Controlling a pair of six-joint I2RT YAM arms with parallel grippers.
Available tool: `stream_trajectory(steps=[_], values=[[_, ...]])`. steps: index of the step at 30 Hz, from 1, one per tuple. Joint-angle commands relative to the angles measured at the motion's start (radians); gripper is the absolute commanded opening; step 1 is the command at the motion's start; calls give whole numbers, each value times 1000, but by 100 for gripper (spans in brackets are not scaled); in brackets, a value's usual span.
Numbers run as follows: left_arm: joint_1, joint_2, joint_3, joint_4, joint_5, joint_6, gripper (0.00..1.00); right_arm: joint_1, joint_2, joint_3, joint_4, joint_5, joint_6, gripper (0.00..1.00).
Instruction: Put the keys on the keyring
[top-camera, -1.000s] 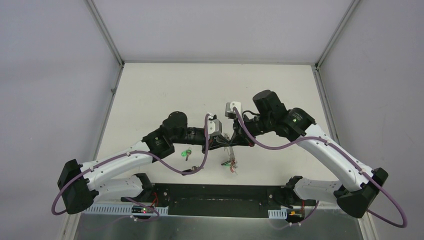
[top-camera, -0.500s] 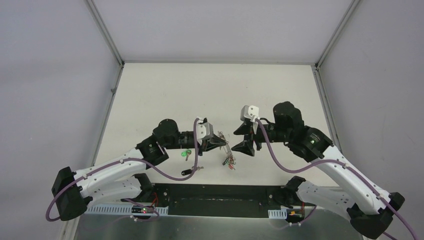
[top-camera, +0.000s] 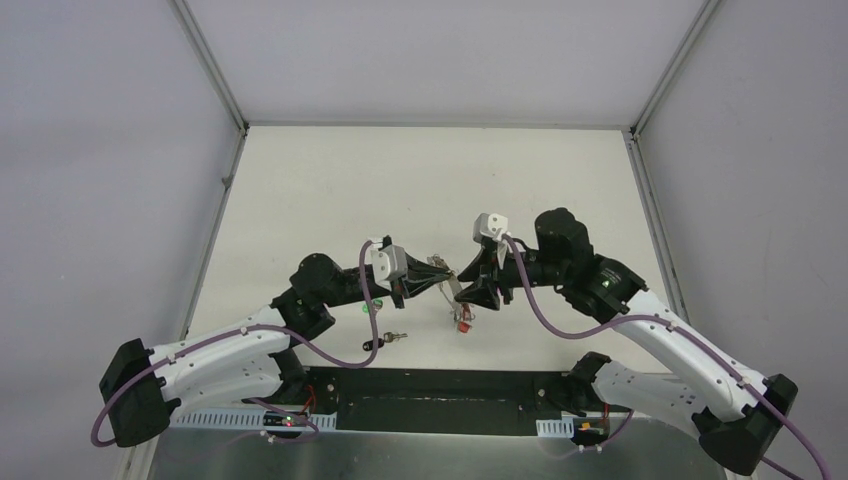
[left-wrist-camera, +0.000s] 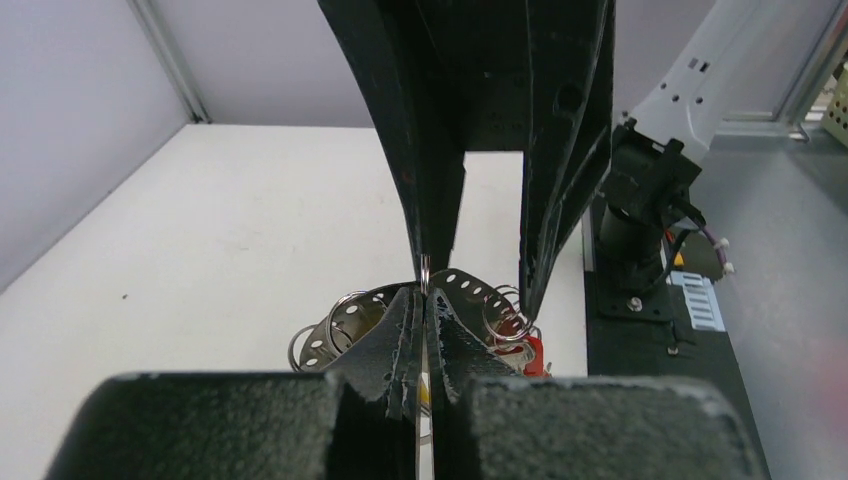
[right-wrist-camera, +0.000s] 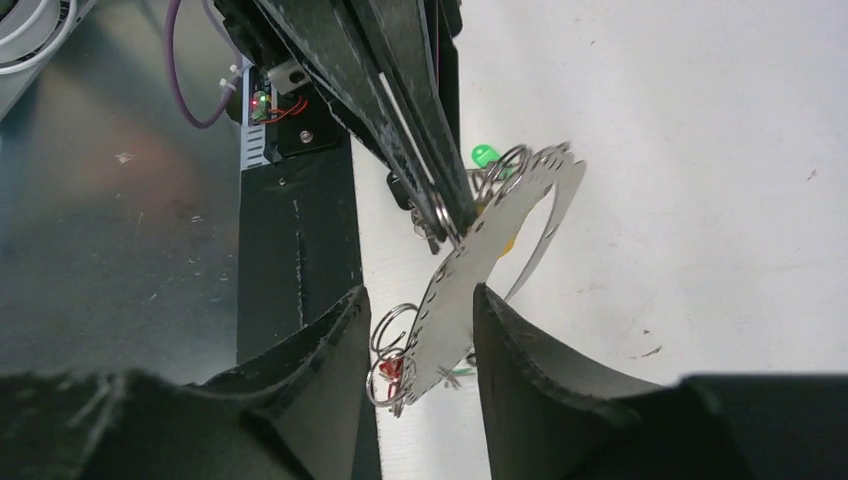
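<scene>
The keyring (top-camera: 453, 292) is a thin grey perforated metal band with small split rings and a red-capped key (top-camera: 463, 322) hanging from it. My left gripper (top-camera: 440, 283) is shut on the band's edge and holds it above the table; in the left wrist view the left gripper (left-wrist-camera: 424, 293) pinches the keyring (left-wrist-camera: 470, 288). My right gripper (right-wrist-camera: 415, 340) is open with its fingers on either side of the keyring (right-wrist-camera: 465, 275), its lower end between them. The green-capped key (top-camera: 372, 306) and the black-capped key (top-camera: 385, 341) lie on the table under the left arm.
The white table (top-camera: 330, 190) is walled at the back and on both sides. A dark base plate (top-camera: 440, 385) runs along the near edge between the arm bases. Purple cables (top-camera: 545, 310) loop along both arms.
My right gripper opened, drew back to the right, then returned with its fingers around the ring's lower end. My left arm shifted slightly left, still holding the ring.
</scene>
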Motion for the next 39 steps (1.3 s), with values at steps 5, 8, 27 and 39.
stream_trajectory(steps=[5,8,27,39], values=[[-9,-39,-12,160,-88,-26,0,9,10,-24,125,-65,75,34],[-12,-36,-7,147,-109,-26,0,16,30,-16,130,-35,83,25],[-14,-64,-16,108,-106,-51,0,40,-89,-55,227,146,37,43],[-13,-11,-131,527,58,-50,0,40,-142,-86,380,-2,13,28]])
